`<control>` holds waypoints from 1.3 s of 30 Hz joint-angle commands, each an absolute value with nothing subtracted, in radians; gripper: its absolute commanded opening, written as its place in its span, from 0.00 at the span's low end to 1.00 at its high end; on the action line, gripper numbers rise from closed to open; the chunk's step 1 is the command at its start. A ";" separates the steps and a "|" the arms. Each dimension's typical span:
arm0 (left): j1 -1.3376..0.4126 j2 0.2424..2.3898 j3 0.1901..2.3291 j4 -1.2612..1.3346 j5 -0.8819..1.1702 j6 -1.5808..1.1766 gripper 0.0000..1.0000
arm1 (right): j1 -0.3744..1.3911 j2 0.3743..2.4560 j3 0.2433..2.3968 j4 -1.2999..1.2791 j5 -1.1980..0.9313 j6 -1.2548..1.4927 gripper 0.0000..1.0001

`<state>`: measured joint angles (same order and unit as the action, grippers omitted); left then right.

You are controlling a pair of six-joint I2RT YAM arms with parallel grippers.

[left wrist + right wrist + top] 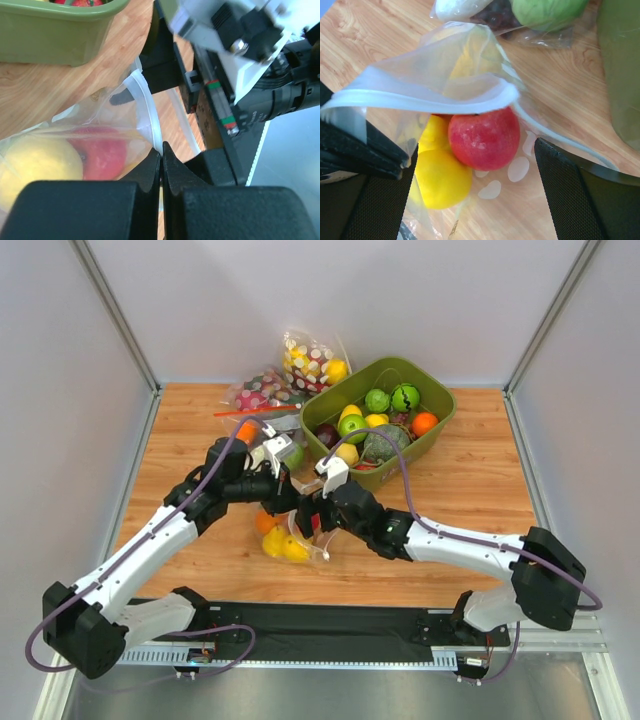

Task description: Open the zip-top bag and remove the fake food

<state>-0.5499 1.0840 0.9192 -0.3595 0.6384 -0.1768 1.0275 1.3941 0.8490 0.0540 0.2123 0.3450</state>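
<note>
The bag (315, 550) is lying on the table (480, 480), near the middle, a little in front of the tub (445, 405). The food (285, 545) is seen inside the bag. The left gripper (161, 155) is shut tight on the bag's white zip strip (150, 110), and one lip of the mouth is held up. The mouth is open. The right gripper (470, 155) is opened wide, with one finger seen on each side of the mouth. Nothing is gripped by it. It cannot be told if its fingers are inside the bag. A red piece (482, 137) is seen right at the mouth, under the lifted lip, and a yellow piece (442, 180) is touching it. The tub is filled with other fruit. Two more bags (312, 362) are lying at the back of the table, left of the tub.
</note>
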 commanded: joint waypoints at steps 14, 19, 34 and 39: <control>-0.575 1.100 0.945 -0.325 0.946 -0.213 0.00 | 0.965 1.589 0.899 0.342 0.218 0.299 1.00; -0.575 1.120 0.945 -0.313 1.008 -0.225 0.00 | 0.954 1.646 0.914 0.354 0.218 0.299 1.00; -0.577 1.129 0.907 -0.186 1.103 -0.314 0.00 | 0.953 1.821 1.006 0.356 0.229 0.328 0.98; -0.577 1.138 0.910 -0.210 1.046 -0.301 0.00 | 0.953 1.806 1.006 0.298 0.157 0.363 0.95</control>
